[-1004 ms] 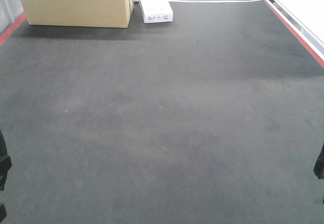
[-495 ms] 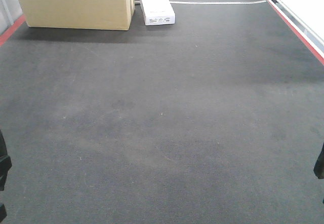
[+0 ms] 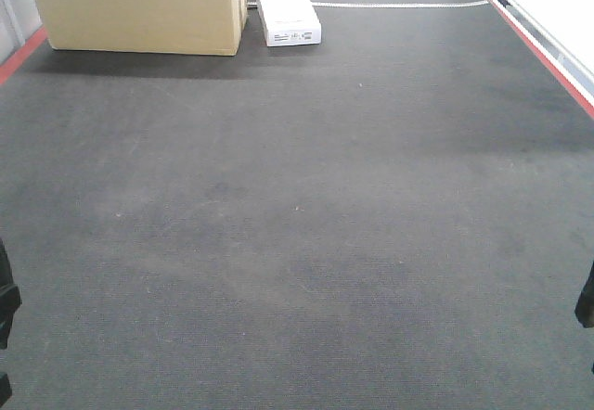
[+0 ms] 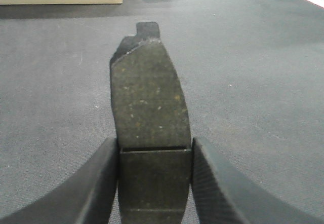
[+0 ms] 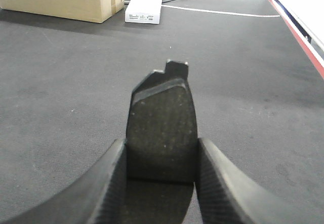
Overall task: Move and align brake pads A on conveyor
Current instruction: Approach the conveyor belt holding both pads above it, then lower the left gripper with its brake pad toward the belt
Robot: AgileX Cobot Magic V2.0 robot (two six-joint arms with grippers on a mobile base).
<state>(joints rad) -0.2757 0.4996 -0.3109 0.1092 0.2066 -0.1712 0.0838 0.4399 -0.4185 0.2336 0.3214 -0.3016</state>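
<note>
In the left wrist view my left gripper (image 4: 154,155) is shut on a dark grey brake pad (image 4: 148,102), its fingers pressing both long sides at the groove. The pad points away from me above the conveyor (image 4: 253,82). The right wrist view shows the same hold: my right gripper (image 5: 161,155) is shut on a second brake pad (image 5: 162,122), held over the conveyor (image 5: 66,82). From the front view only dark bits of the arms show at the lower left (image 3: 6,303) and lower right (image 3: 586,299) edges; the conveyor (image 3: 297,197) there carries no pads.
A cardboard box (image 3: 139,6) and a white oblong device (image 3: 283,2) stand at the far end of the belt, with cables behind. Red edge strips run along the right (image 3: 548,62) and far left (image 3: 19,53) sides, with a bright rail beyond the right strip.
The box and white device shifted slightly right and nearer in the front view between the oldest frame and half a second ago; since then nothing has moved.
</note>
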